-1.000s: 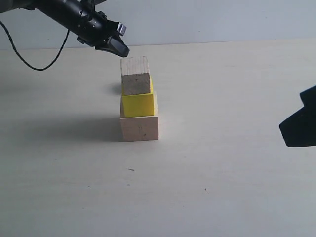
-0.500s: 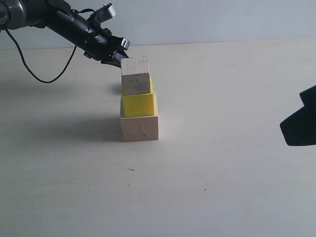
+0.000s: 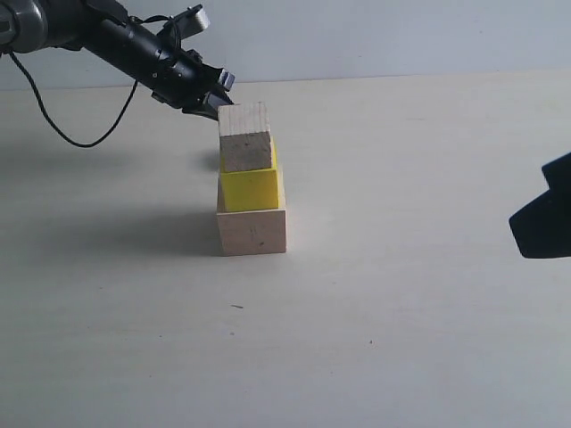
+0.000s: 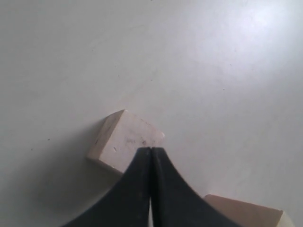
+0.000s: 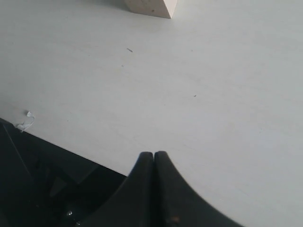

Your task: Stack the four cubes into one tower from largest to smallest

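Down and in comes the left claw (image 3: 214, 108) compared with a second ago: it was hanging above the tower (image 3: 251, 192), and now its tips sit just behind the top left corner of the stack, hardly budging over the last half second. Its jaws are pressed tight together, nothing between them.

Three levels are up: big pale wood cube (image 3: 252, 232) on the desk (image 3: 401, 312), yellow cube (image 3: 251, 188) on that, smaller wood cube (image 3: 245, 139) on top, set toward the yellow's left side. The tiny wood cube (image 4: 118, 139) lies on the desk behind the tower, hidden from the exterior view. The left wrist view has it right under the claw tips (image 4: 150, 150), though whether they touch it I can't tell.

Room to move? Plenty. Bare desk spreads in front of the tower and out to the right, back to the far edge under the pale wall (image 3: 401, 36). The right claw (image 3: 544, 220) waits at the right edge of the exterior view, well apart from the tower, jaws fully closed and empty (image 5: 154, 156). Its wrist view shows the desk's near edge running diagonally, with a small white scrap (image 5: 24, 123) on it, and the big cube's corner far off.
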Controlling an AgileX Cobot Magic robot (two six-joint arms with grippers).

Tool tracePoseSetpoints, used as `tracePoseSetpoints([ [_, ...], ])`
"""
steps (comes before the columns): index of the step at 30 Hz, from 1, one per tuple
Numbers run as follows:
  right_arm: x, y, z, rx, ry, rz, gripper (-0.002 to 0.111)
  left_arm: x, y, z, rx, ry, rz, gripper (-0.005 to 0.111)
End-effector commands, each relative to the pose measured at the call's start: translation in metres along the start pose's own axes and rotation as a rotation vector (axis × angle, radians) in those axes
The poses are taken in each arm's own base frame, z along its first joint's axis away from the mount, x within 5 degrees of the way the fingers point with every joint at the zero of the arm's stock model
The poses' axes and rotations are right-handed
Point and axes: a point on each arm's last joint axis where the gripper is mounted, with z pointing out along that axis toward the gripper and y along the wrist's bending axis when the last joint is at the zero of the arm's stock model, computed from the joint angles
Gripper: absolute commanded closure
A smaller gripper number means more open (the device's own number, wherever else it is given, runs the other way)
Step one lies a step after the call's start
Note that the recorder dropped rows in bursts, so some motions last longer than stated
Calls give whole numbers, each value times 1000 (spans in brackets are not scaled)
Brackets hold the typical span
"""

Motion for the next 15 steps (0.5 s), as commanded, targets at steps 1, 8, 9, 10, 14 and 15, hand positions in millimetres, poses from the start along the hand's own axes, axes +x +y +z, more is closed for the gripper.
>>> tracePoseSetpoints([
  [1, 0, -2, 0, 7, -11, 2, 108, -3, 1, -1, -4, -24, 1, 107],
  [8, 0, -2, 0, 7, -11, 6, 108, -4, -2, 2, -16, -24, -5, 107],
  [9, 0, -2, 0, 6, -12, 6, 108, -4, -4, 4, -18, -21, 0, 107],
  [10, 0, -2, 0, 4, -15, 6, 108, -4, -4, 5, -24, -16, 5, 107],
  [14, -1, -1, 0, -2, -24, 5, 108, -4, -8, 8, -30, -10, 14, 107],
  [15, -1, -1, 0, -3, -26, 5, 108, -4, -8, 8, -31, -9, 15, 107],
])
